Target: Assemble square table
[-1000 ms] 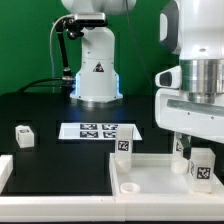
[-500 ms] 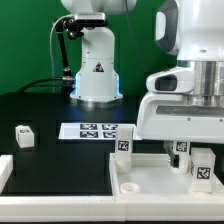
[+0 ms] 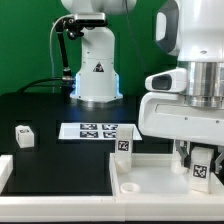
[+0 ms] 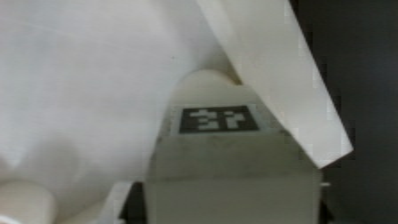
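Observation:
The square table's white slab (image 3: 150,178) lies at the front on the exterior view's right, its raised rim toward the camera. A white leg block (image 3: 204,168) with a black-white tag stands on the slab's right side. My gripper (image 3: 198,158) has come down over it, with the jaws against the block's sides. In the wrist view the same leg block (image 4: 222,160) fills the space between the dark fingers (image 4: 128,202), and the slab (image 4: 89,90) lies white behind it. A second tagged leg block (image 3: 124,146) stands at the slab's back left corner. A third leg block (image 3: 22,135) sits alone on the black table.
The marker board (image 3: 97,130) lies flat in the middle of the table before the robot's white base (image 3: 97,72). A white rail (image 3: 5,172) juts in at the front on the exterior view's left.
The gripper has shifted slightly at the same height over the right leg block, and its jaws have closed in from wide open onto the block's sides.

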Available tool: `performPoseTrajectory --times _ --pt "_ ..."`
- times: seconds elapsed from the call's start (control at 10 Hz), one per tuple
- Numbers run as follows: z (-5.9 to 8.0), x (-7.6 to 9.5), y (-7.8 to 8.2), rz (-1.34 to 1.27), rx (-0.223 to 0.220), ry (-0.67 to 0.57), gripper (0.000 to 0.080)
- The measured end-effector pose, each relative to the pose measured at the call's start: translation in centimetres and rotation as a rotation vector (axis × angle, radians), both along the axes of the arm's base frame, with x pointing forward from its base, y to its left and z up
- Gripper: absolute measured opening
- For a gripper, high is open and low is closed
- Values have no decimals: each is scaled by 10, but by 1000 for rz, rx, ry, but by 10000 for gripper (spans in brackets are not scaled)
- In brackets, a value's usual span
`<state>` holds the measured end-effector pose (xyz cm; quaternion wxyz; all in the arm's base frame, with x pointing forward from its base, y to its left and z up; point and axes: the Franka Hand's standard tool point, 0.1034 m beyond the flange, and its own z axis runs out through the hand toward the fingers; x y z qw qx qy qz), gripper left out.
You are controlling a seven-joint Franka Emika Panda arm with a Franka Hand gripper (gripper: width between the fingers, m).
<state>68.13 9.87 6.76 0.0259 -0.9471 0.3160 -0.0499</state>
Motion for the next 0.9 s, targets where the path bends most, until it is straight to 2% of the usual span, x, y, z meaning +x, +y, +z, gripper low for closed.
performPoseTrajectory --times 0.2,0.3,0.4,0.6,0.8,0.9 --pt "-1 -1 -2 -245 21 9 288" --pt "-2 -1 -5 -372 51 16 288" --pt "-2 -3 -8 -549 106 35 288" --pt "-3 -4 -5 -906 186 63 291" --pt "-3 -8 -7 -1093 242 48 291" --pt "-3 -9 -7 -1156 252 56 291"
